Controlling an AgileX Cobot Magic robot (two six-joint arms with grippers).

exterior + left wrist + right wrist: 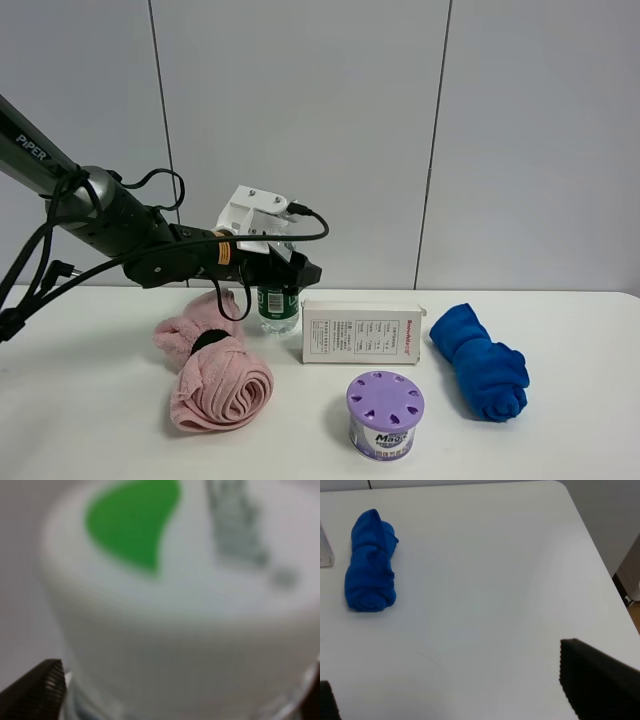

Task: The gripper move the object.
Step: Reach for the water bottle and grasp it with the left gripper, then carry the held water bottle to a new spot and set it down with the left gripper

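Note:
The object, a small clear water bottle [279,310] with a dark green label, stands upright on the white table between the pink towel and the white box. My left gripper [283,272], a black claw under a white block, reaches in from the left and sits around the bottle's top, hiding the cap in the high view. In the left wrist view the white cap [175,580] fills the picture, blurred and very close, with one ribbed fingertip [40,687] beside it. The jaws stand wide on either side. My right gripper [445,677] hovers open over bare table.
A white rectangular box [362,332] lies just right of the bottle. A purple-lidded round can [385,415] stands in front of it. A rolled pink towel [215,375] lies front left, a rolled blue towel [480,360] [370,562] right. The table's right edge [600,550] is close.

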